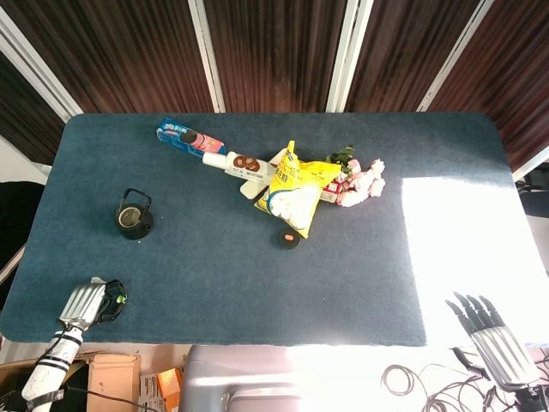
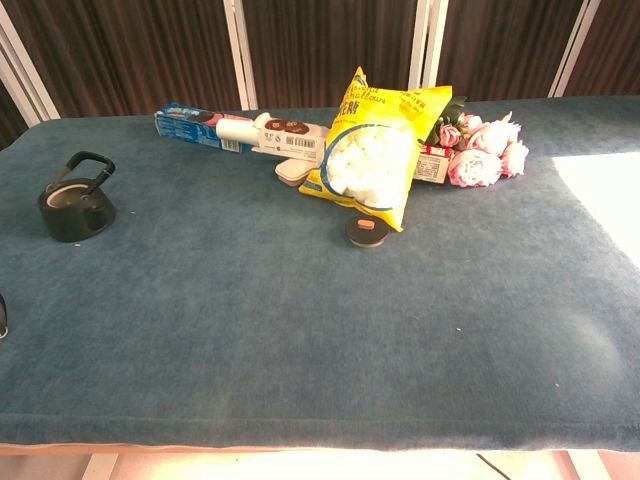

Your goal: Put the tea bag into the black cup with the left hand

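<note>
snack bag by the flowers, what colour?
Yellow snack bag with blue trim; chest view shows it best.

A yellow snack bag (image 2: 372, 150) lies between a biscuit box (image 2: 205, 128) and pink flowers (image 2: 484, 152).
</note>
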Robot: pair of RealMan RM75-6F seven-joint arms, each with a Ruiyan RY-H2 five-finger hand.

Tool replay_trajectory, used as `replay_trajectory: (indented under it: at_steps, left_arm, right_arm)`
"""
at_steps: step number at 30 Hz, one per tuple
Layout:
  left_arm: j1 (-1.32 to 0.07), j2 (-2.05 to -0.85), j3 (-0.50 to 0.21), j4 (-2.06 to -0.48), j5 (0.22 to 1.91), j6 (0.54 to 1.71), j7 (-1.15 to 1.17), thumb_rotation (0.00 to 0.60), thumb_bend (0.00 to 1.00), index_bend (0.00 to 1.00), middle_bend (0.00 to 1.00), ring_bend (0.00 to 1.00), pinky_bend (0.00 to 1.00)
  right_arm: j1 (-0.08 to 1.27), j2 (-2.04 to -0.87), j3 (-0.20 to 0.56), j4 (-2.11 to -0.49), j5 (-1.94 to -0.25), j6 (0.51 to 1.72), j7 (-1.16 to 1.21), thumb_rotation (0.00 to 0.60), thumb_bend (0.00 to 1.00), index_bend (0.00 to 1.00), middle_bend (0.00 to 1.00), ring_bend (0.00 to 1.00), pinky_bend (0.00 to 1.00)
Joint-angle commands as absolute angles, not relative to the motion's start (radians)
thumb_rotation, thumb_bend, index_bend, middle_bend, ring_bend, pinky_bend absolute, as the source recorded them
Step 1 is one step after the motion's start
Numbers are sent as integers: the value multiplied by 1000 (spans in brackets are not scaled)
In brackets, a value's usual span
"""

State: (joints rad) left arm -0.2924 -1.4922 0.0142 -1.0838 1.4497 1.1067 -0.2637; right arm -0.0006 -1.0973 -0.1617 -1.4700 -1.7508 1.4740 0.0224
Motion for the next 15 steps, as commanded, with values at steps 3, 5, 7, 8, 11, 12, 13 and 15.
replay_trajectory:
  at_steps: [3, 5, 7, 8, 11, 12, 13, 15]
  left_arm:
    - [-295, -1493, 15, -1082, 1446, 1099, -255, 600, 379, 504, 984, 1000, 889]
    - [-295, -1492, 15, -1084, 1443, 1094, -250, 600, 375, 503, 984, 1000, 889]
    - [-296, -1491, 16, -1086, 1438, 1088, -241, 600, 373, 500, 984, 1000, 889]
    - [-296, -1490, 15, -1087, 1436, 1086, -237, 600, 373, 496, 984, 1000, 889]
    - [-296, -1490, 14, -1090, 1430, 1079, -228, 600, 372, 495, 984, 1000, 889]
    - [-297, -1489, 15, -1091, 1429, 1077, -226, 600, 372, 495, 984, 1000, 889]
    - [-298, -1488, 15, -1093, 1429, 1075, -224, 600, 372, 495, 984, 1000, 889]
    - [-299, -1488, 16, -1094, 1428, 1072, -223, 600, 373, 494, 984, 1000, 889]
  right_arm:
    - [0, -1097, -161, -1470, -1751, 1473, 20, 600, 299, 0, 0, 0, 0]
    - [1, -1098, -161, -1470, -1750, 1470, 20, 600, 299, 0, 0, 0, 0]
    - [2, -1098, -161, -1470, -1748, 1468, 20, 600, 300, 0, 0, 0, 0]
    - [1, -1097, -161, -1470, -1749, 1469, 19, 600, 299, 0, 0, 0, 0]
    - [1, -1098, -161, -1470, -1749, 1470, 20, 600, 299, 0, 0, 0, 0]
    - [0, -1097, -160, -1470, -1749, 1471, 20, 600, 299, 0, 0, 0, 0]
    - [0, -1098, -160, -1469, -1749, 1472, 20, 600, 299, 0, 0, 0, 0]
    - [-1, -1097, -160, -1469, -1749, 1474, 21, 600, 300, 0, 0, 0, 0]
